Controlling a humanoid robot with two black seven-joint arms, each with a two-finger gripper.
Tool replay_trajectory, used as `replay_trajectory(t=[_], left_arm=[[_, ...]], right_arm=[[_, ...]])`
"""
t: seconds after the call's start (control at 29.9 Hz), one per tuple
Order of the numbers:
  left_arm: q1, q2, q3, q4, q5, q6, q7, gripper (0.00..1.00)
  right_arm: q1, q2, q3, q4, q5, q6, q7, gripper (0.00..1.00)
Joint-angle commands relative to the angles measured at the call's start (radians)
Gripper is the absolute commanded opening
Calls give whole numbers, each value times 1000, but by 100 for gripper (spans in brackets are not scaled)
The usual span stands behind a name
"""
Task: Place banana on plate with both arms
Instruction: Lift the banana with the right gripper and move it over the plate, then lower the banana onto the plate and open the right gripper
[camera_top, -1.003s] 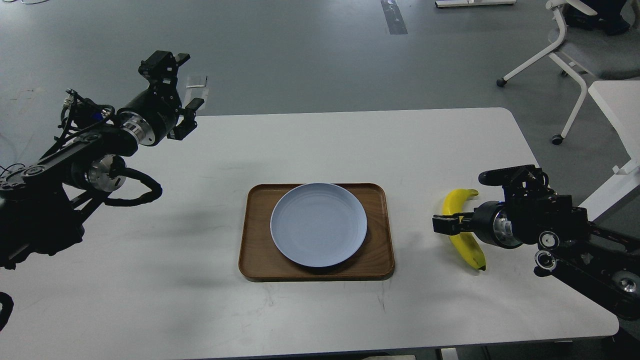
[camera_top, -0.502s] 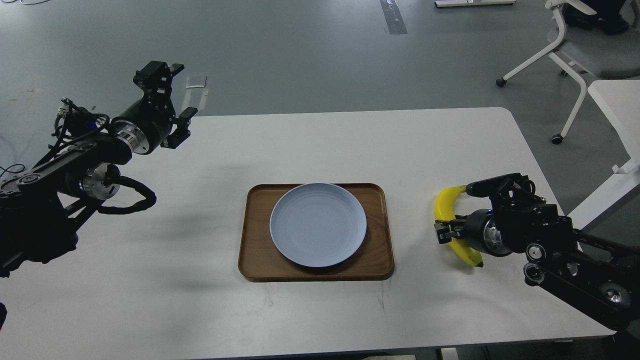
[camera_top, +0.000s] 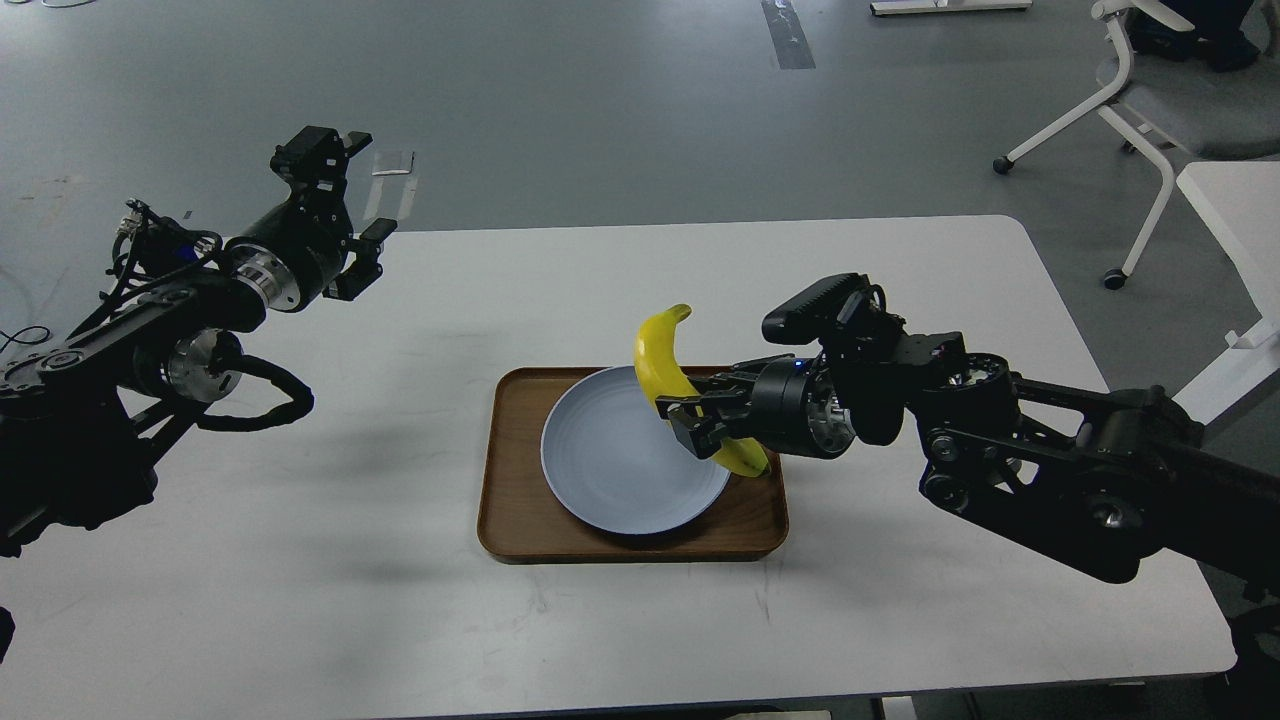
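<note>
No readable text anywhere tbh. No labels, brands or numbers show on the arms or anything on the bench, and the small white slip on the far floor is too tiny to read.

My right gripper (camera_top: 700, 418) has lifted the banana (camera_top: 668, 368) off the table (camera_top: 900, 280) at the right of the frame and carried it left, over the plate's (camera_top: 610, 470) right edge.
</note>
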Motion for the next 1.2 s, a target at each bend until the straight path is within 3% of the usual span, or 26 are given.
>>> replay_trajectory(t=[0.0, 0.64, 0.8, 0.9, 0.97, 1.04, 1.07, 1.17], left_arm=[[0, 3, 2, 2, 0, 1, 1, 98], [8, 17, -1, 0, -2, 1, 0, 98], [9, 20, -1, 0, -2, 1, -2, 98], [12, 21, -3, 0, -2, -1, -2, 98], [14, 21, -3, 0, -2, -1, -2, 98], [14, 21, -3, 0, -2, -1, 0, 98], [14, 21, -3, 0, -2, -1, -2, 98], [14, 24, -3, 0, -2, -1, 0, 98]], right_arm=[[23, 19, -88, -7, -1, 3, 2, 0], [20, 57, -107, -140, -2, -61, 0, 0], [8, 89, -107, -189, 1, -135, -6, 0], [6, 111, -107, -223, 12, -190, -7, 23], [4, 117, -104, -237, 21, -220, -7, 57], [-2, 126, -104, -237, 22, -231, -7, 75], [-11, 135, -104, -235, 31, -245, -7, 91], [-12, 149, -99, -231, 103, -257, -9, 98]])
